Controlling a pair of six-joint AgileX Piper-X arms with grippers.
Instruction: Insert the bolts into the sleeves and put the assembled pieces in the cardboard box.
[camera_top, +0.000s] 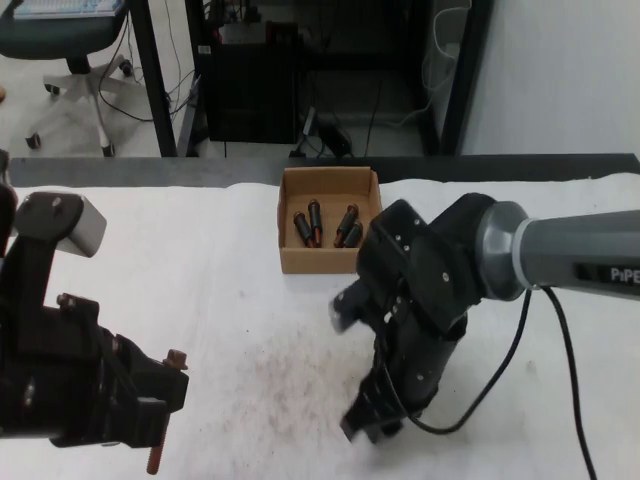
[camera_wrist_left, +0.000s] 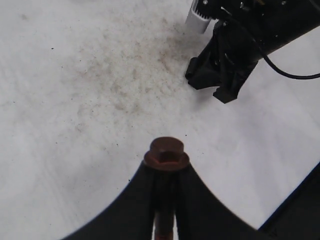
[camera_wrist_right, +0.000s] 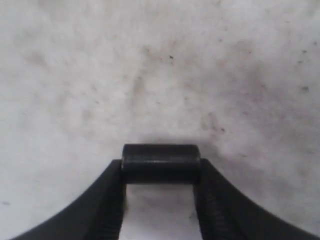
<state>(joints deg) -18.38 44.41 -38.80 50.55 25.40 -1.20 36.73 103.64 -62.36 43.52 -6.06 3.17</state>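
Note:
A rusty brown bolt (camera_wrist_left: 165, 165) with a flanged hex head stands clamped between the fingers of my left gripper (camera_wrist_left: 164, 200). In the high view that bolt (camera_top: 160, 425) hangs at the lower left, above the white cloth. My right gripper (camera_wrist_right: 161, 175) is shut on a short black sleeve (camera_wrist_right: 160, 163) held crosswise just above the stained cloth. From above, the right gripper (camera_top: 372, 425) points down near the bench's front middle. The cardboard box (camera_top: 329, 258) sits at the back centre with several assembled pieces (camera_top: 326, 225) inside.
A white cloth (camera_top: 230, 300) covers the bench, with a rusty stain (camera_top: 290, 385) between the two arms. The right arm's black cable (camera_top: 520, 340) trails over the cloth. A chair and dark racks stand behind the bench.

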